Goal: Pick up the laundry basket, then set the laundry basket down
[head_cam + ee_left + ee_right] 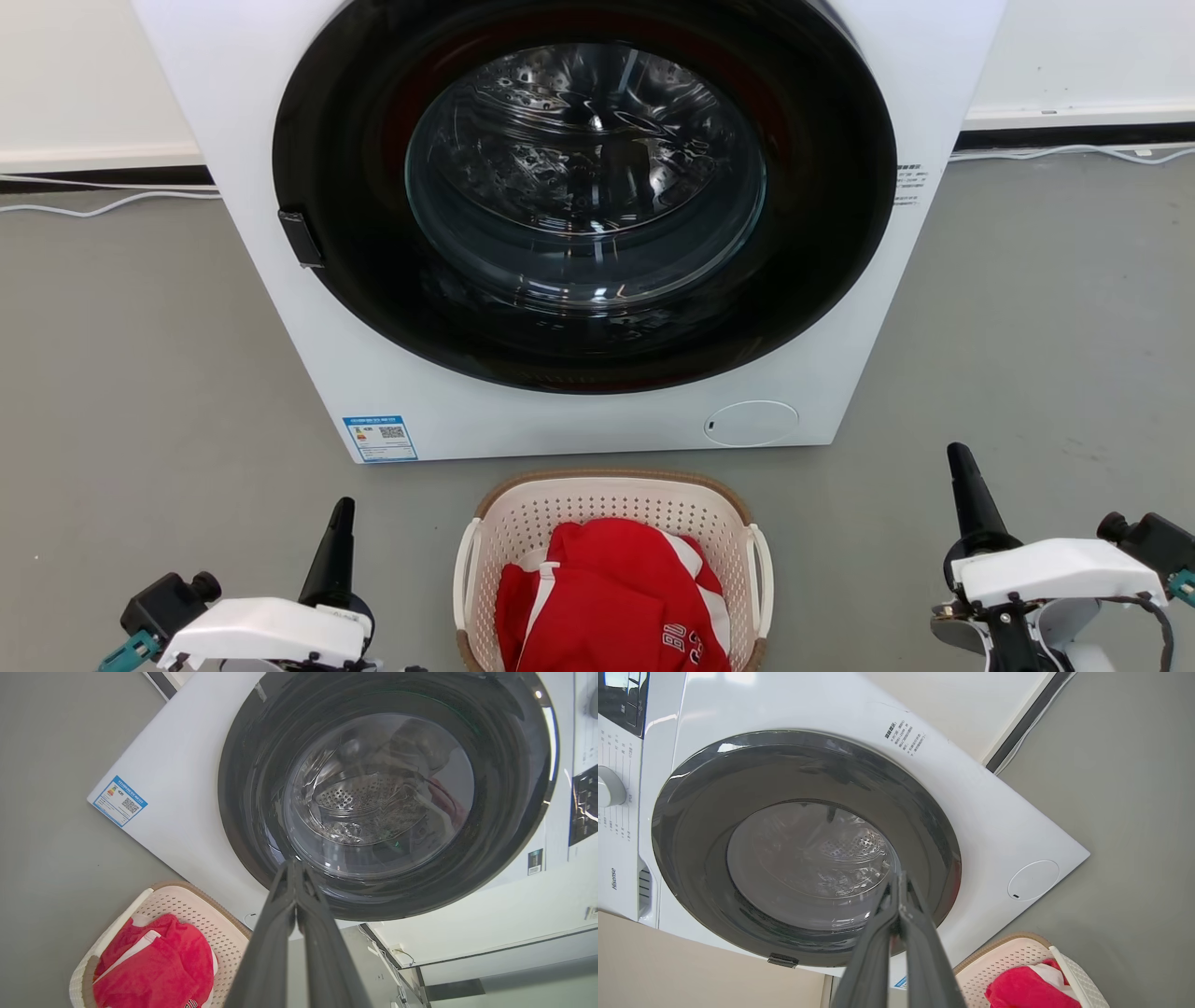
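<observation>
With left claw (343,509) and right claw (958,457) pinched closed, empty, the laundry basket (607,479) could be tipped if lifted unevenly.

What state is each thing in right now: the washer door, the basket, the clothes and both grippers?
washing machine door: shut.
laundry basket: upright on the floor, not gripped.
red garment: crumpled inside the laundry basket.
left gripper: shut, fingers pressed together, holding nothing.
right gripper: shut, fingers pressed together, holding nothing.
</observation>
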